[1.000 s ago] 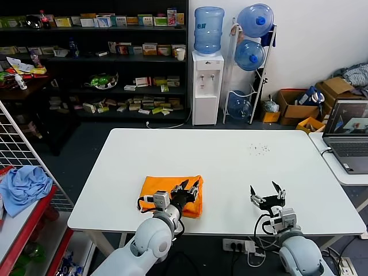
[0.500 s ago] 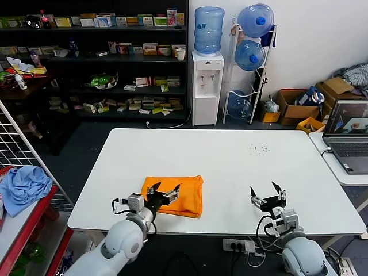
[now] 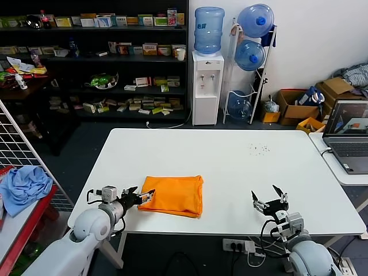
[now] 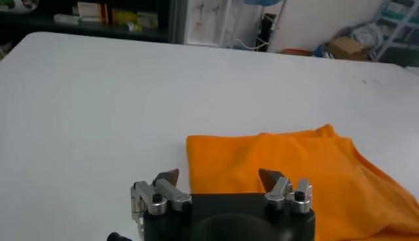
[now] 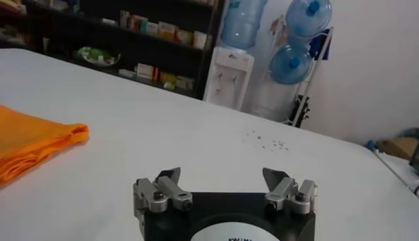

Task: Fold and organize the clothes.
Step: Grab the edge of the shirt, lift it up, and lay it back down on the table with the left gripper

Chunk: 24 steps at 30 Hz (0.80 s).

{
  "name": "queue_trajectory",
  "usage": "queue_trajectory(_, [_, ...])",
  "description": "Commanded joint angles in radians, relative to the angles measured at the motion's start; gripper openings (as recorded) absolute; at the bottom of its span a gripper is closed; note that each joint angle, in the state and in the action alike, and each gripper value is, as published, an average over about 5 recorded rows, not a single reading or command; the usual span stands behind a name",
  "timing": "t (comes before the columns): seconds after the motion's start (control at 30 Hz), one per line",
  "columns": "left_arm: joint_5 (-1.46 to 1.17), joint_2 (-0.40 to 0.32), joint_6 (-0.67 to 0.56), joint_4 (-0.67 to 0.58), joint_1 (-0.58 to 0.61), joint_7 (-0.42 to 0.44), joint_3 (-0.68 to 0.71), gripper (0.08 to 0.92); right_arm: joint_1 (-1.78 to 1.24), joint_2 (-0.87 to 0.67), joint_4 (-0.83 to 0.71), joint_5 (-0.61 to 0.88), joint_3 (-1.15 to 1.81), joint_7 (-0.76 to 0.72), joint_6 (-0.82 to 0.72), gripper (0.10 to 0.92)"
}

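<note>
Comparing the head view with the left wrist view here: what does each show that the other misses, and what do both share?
Head view only: the light blue cloth on the side rack, the open right gripper near the table's front edge, and the open laptop.
Left wrist view only: the left gripper's inner fingertips close up.
Both: the folded bright orange cotton T-shirt on the white table, with the open left gripper beside it.

No text or label can be read.
</note>
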Motion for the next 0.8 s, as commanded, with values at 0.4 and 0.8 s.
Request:
queue_trajectory(0.4, [-0.126,-0.054,0.074,0.144,-0.07,0.074,-0.02,0.823,-0.012,-0.004,0.023,0.032,0.005,-0.008,-0.025,0.823])
queue_trajectory(0.8, [-0.092,-0.071,0.075,0.127,-0.066,0.082,-0.003,0.646,-0.009,-0.003,0.054,0.046,-0.001,0.004,-0.043,0.823])
